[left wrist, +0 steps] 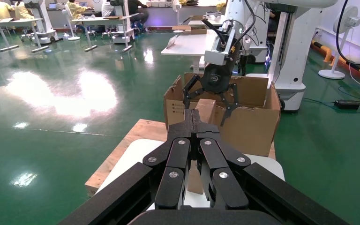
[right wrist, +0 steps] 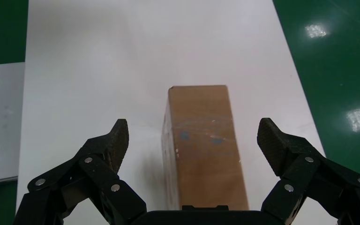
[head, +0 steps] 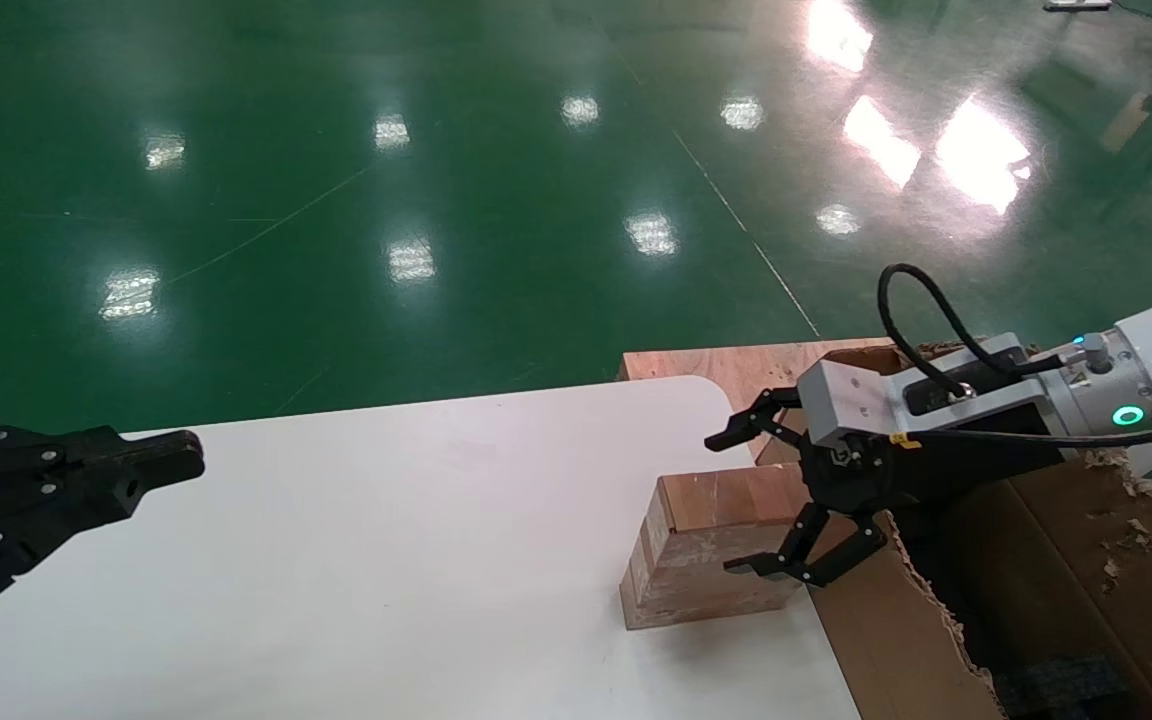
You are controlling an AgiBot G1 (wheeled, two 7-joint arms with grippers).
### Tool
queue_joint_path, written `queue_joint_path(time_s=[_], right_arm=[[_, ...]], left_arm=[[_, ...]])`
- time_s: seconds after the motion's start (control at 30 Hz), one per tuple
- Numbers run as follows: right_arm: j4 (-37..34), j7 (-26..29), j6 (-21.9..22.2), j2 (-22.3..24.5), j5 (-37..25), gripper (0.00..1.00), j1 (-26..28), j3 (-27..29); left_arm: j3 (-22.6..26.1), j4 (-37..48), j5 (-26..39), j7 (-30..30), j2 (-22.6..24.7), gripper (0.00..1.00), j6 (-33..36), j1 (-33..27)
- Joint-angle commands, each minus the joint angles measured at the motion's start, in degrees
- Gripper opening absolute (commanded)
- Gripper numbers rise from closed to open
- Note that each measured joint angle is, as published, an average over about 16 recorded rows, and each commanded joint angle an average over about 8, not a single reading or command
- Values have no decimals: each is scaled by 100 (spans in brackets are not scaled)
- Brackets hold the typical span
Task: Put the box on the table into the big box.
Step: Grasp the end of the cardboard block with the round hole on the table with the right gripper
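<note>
The small brown taped box stands on the white table near its right edge, next to the big box. My right gripper is open and reaches out from over the big box, one finger on each side of the small box, a gap showing at both sides. In the left wrist view the small box shows past my left gripper, in front of the big box. My left gripper hovers shut and empty over the table's left side.
A light wooden board lies under the big box, beyond the table's far right corner. Green floor surrounds the table. The big box has a ragged torn rim close to the small box. Other tables and people stand far off.
</note>
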Motion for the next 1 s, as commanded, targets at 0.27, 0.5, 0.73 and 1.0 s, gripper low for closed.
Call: queue_joint_path(time_s=[0.27, 0.5, 0.73, 1.0], right_arm=[[-202, -202, 9, -8, 272, 100, 345, -807], [-445, -393, 15, -82, 395, 100, 607, -1361], [-733, -582, 20, -189, 517, 100, 818, -1848], [-931, -684, 21, -278, 718, 80, 950, -2160]], left_arm=[[0, 0, 0, 0, 0, 0, 0, 0], [0, 0, 0, 0, 0, 0, 0, 0], [0, 0, 0, 0, 0, 8, 0, 0], [0, 2, -1, 0, -1, 100, -1, 1]])
